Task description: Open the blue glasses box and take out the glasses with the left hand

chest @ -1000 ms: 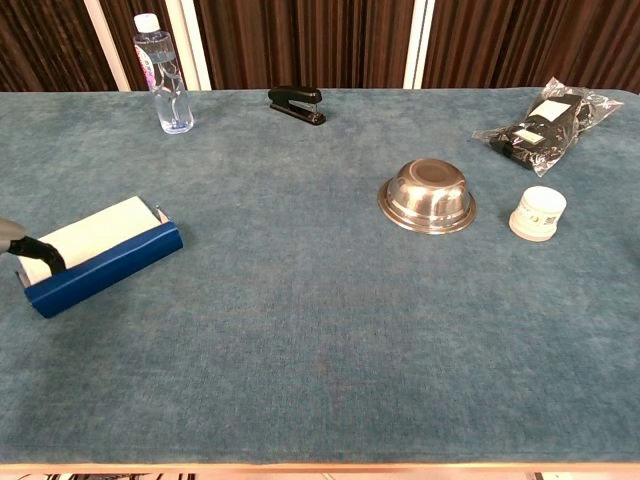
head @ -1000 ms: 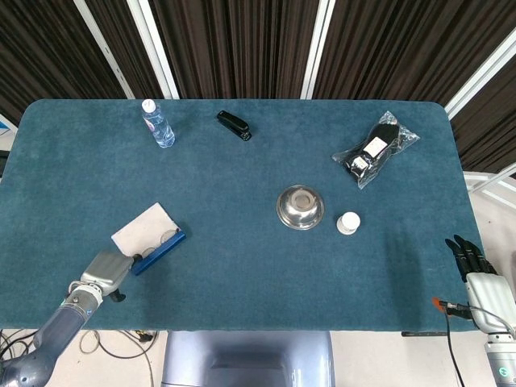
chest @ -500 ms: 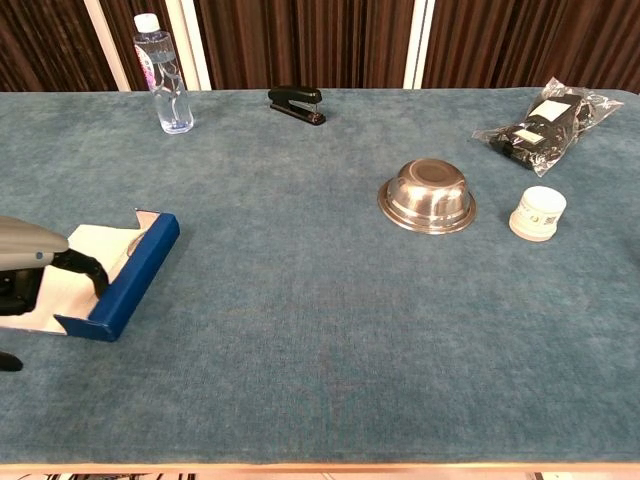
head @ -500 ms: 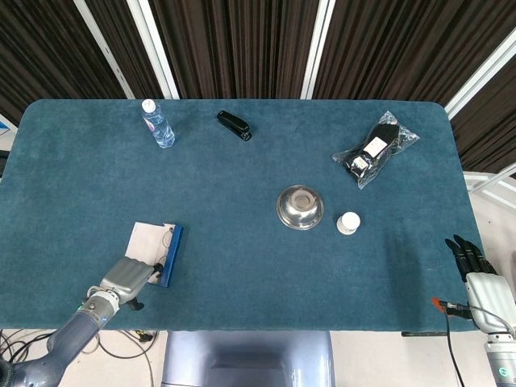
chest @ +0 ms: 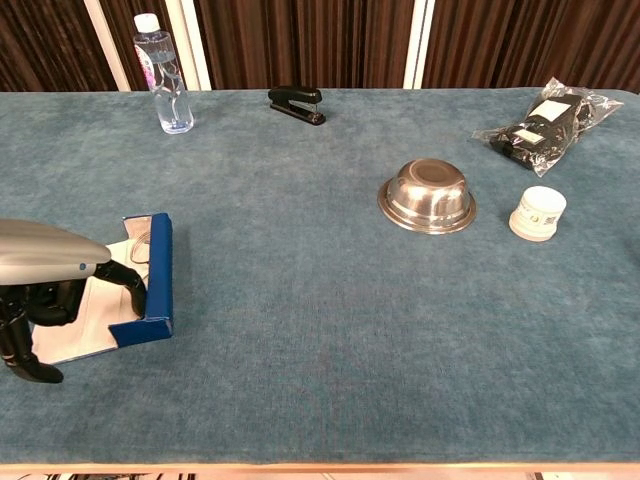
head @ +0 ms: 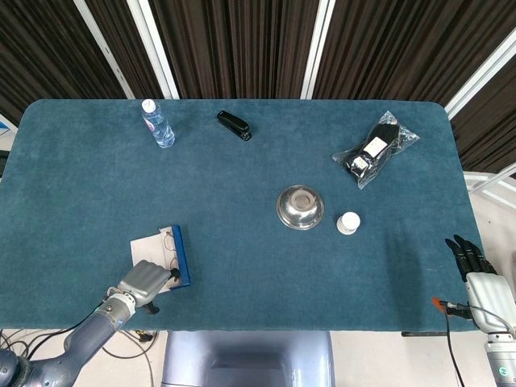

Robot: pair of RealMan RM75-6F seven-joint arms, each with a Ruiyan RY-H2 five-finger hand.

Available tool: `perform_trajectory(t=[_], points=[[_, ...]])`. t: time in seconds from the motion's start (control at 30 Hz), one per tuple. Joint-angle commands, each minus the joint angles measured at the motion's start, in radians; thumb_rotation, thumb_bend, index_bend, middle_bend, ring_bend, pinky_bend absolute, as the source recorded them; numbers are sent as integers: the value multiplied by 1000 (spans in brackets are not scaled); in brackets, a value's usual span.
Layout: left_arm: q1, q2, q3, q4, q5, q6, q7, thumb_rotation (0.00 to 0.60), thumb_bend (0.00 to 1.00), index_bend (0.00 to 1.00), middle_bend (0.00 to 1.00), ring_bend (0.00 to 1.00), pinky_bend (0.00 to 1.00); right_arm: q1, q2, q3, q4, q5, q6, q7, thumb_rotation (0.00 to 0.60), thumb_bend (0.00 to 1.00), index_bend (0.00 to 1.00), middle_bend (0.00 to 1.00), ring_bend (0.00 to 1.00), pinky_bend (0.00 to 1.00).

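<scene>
The blue glasses box (head: 182, 256) lies open near the table's front left edge, its white lining (chest: 70, 330) facing up and its blue wall (chest: 160, 270) standing on the right side. Thin-framed glasses (head: 167, 237) lie inside at the far end, glasses (chest: 138, 246) partly hidden by the wall. My left hand (head: 143, 282) is at the box's near end; in the chest view the left hand (chest: 45, 278) presses a dark finger against the inside of the blue wall and pushes the box. My right hand (head: 472, 262) hangs off the table's right front corner, fingers straight, holding nothing.
A water bottle (head: 158, 123) and a black stapler (head: 234, 125) stand at the back. A steel bowl (head: 301, 207) and a small white jar (head: 348, 222) sit right of centre. A plastic bag with a dark item (head: 375, 148) lies at the back right.
The left hand has slid right along the front edge, swinging the open box round so its blue wall now runs front to back. The right hand has not moved.
</scene>
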Motion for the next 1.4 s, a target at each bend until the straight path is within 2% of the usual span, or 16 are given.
perform_trajectory(t=[0.03, 0.6, 1.4], points=[[-4, -4, 0, -3, 0, 4, 0, 600, 178, 232, 990, 908, 893, 0, 0, 0, 0, 0, 0, 0, 600, 112, 0, 0, 0, 212], [-69, -68, -13, 5, -77, 29, 20, 600, 178, 232, 990, 908, 893, 0, 0, 2, 0, 1, 2, 1, 600, 113, 0, 0, 0, 212], [-169, -194, -94, 136, -229, 70, 39, 600, 178, 225, 990, 908, 896, 0, 1, 1, 0, -1, 1, 7, 600, 112, 0, 0, 0, 212]])
